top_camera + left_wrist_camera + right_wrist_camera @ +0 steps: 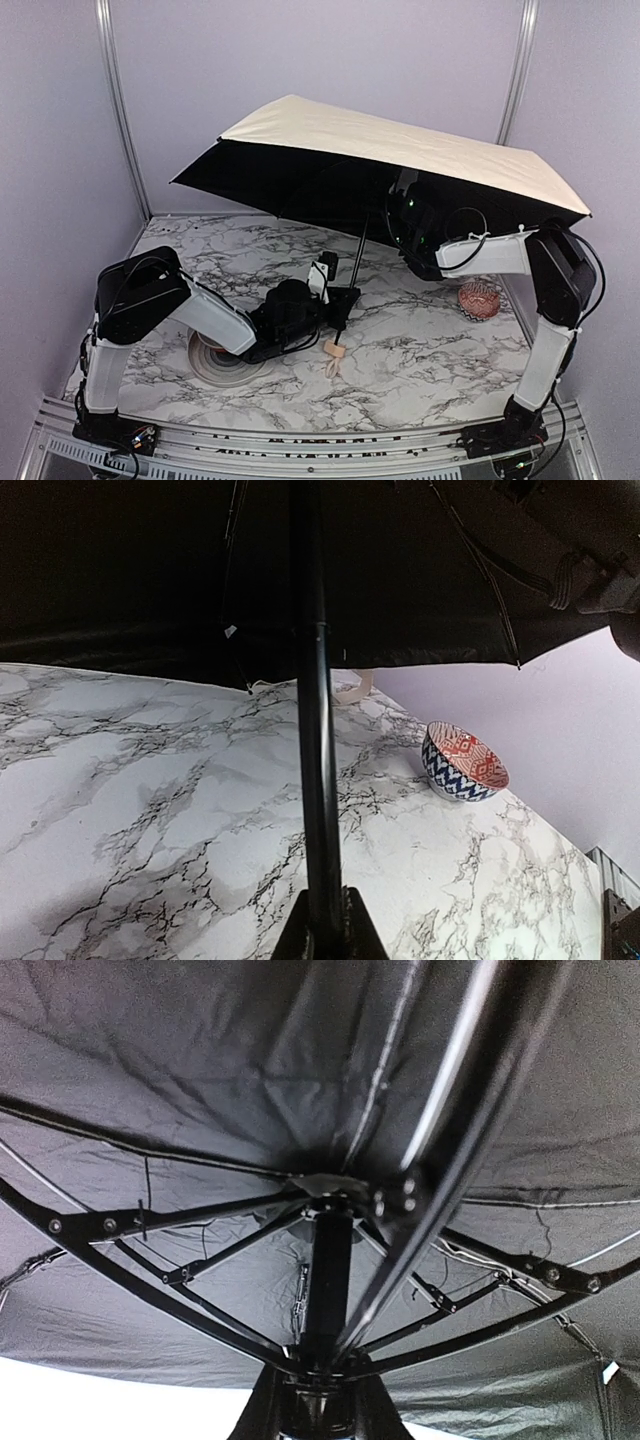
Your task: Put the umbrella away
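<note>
The umbrella (pixel 400 150) stands open over the back of the table, cream on top and black underneath. Its thin black shaft (pixel 355 262) slants down to the tan handle (pixel 335 352), which has a loop and lies near the marble. My left gripper (pixel 340 300) is shut on the lower shaft just above the handle; in the left wrist view the shaft (pixel 315 780) rises from my gripper (pixel 325 932). My right gripper (pixel 402 207) is up under the canopy. In the right wrist view it (pixel 320 1405) is shut round the shaft's runner (pixel 328 1270), where the ribs meet.
A patterned red and blue bowl (pixel 480 298) sits at the right, also in the left wrist view (pixel 463 762). A round white dish (pixel 215 365) lies under my left forearm. Walls close in at the back and sides, and the canopy spans most of the table's width.
</note>
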Robot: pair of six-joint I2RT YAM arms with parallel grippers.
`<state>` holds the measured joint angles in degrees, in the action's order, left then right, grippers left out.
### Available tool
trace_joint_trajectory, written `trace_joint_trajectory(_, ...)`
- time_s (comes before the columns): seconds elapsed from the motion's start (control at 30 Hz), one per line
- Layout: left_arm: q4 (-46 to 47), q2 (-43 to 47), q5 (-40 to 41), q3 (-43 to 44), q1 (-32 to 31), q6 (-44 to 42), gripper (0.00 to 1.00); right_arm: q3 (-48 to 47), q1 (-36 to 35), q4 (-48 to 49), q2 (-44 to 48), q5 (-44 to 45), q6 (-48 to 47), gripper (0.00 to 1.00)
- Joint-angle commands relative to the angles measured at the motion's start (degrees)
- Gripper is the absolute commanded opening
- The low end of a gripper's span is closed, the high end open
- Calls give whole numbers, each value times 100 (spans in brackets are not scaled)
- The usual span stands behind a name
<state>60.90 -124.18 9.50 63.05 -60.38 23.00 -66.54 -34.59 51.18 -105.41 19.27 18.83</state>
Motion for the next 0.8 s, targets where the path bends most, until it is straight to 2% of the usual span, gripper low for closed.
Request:
trace_joint_trajectory(0.0,392,44,-65,81,22,-108,0,75,180,-10,231,-416,-577,0)
trace_joint_trajectory(0.03,430,20,-122,72,51,-44,1,111,174,50,302,-525,-578,0)
trace_joint_trajectory(0.1,511,-30,-339,68,138,134,20,157,137,106,443,-664,-623,0)
trace_joint_trajectory(0.17,596,-82,-552,88,220,263,34,172,50,187,584,-840,-719,0)
trace_joint_trajectory(0.27,619,-90,-759,140,237,214,45,209,-164,326,786,-1035,-875,0)
trace_joint_trajectory(0.43,720,7,-1087,124,237,185,55,385,-361,674,1158,-1190,-742,0)
trace_joint_trajectory(0.6,1221,235,-1744,-72,201,152,64,435,-546,879,1510,-1299,-687,0)
trace_joint_trajectory(0.77,1483,441,-2204,-146,70,80,65,396,-800,1035,1730,-1262,-849,0)
